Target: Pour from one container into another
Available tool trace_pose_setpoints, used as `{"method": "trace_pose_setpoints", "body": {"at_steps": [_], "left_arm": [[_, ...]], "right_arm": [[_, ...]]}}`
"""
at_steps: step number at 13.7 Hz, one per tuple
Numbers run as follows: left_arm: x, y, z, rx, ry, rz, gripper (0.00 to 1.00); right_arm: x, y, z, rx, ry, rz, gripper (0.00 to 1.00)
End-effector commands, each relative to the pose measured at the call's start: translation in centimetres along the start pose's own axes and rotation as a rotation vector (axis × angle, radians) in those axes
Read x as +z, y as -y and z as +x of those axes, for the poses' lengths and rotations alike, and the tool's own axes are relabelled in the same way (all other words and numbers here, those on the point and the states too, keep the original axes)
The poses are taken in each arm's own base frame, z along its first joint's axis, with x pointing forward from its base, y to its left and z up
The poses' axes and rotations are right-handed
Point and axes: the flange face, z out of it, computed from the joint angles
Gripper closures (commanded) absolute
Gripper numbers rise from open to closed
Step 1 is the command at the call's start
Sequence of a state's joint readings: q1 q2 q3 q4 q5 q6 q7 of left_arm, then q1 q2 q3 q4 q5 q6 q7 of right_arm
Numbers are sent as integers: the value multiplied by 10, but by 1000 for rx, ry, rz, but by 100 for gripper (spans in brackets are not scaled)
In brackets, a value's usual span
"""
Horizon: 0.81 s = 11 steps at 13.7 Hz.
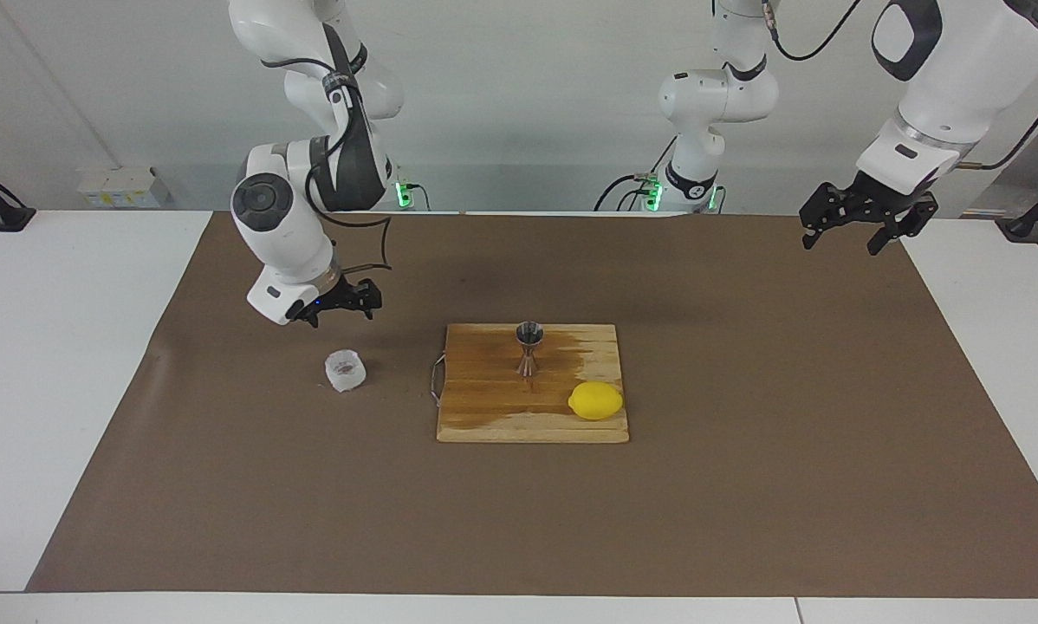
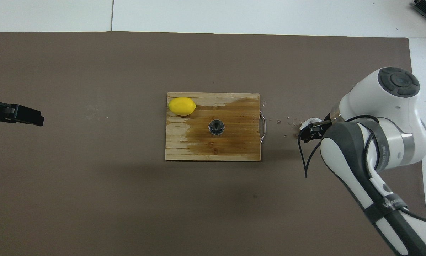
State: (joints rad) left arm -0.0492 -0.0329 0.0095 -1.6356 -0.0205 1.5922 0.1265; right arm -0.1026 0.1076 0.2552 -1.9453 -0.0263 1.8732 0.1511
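The clear faceted glass cup [image 1: 345, 370] stands upright on the brown mat, beside the board toward the right arm's end of the table. In the overhead view only the cup's rim [image 2: 309, 122] shows, because the right arm covers most of it. The silvery jigger [image 1: 528, 347] [image 2: 216, 127] stands upright on the wooden board [image 1: 484, 416]. My right gripper [image 1: 342, 308] [image 2: 310, 132] hangs open over the cup, apart from it, holding nothing. My left gripper [image 1: 866, 224] [image 2: 21, 115] waits open in the air over the mat's edge at the left arm's end.
A yellow lemon [image 1: 595, 400] [image 2: 181, 106] lies on the board's corner, farther from the robots than the jigger. A dark wet stain covers much of the board [image 2: 234, 142]. Small drops [image 2: 287, 121] dot the mat between the cup and the board's metal handle [image 2: 263, 126].
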Motion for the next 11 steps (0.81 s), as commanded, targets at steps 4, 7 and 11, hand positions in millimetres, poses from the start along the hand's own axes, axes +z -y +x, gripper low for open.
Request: {"method": "trace_pose_setpoints", "body": {"at_steps": [4,7,11], "left_arm": [[-1,0,-7,6,-5,19,0],[-1,0,-7,6,-5,19,0],[-1,0,-7,6,-5,19,0]], "right_arm": [[-155,9,-43,186,-88,56,0],[-178,-6,-52,198,-38,53,0],[-184,-48,-50,172,-56,50,0]]}}
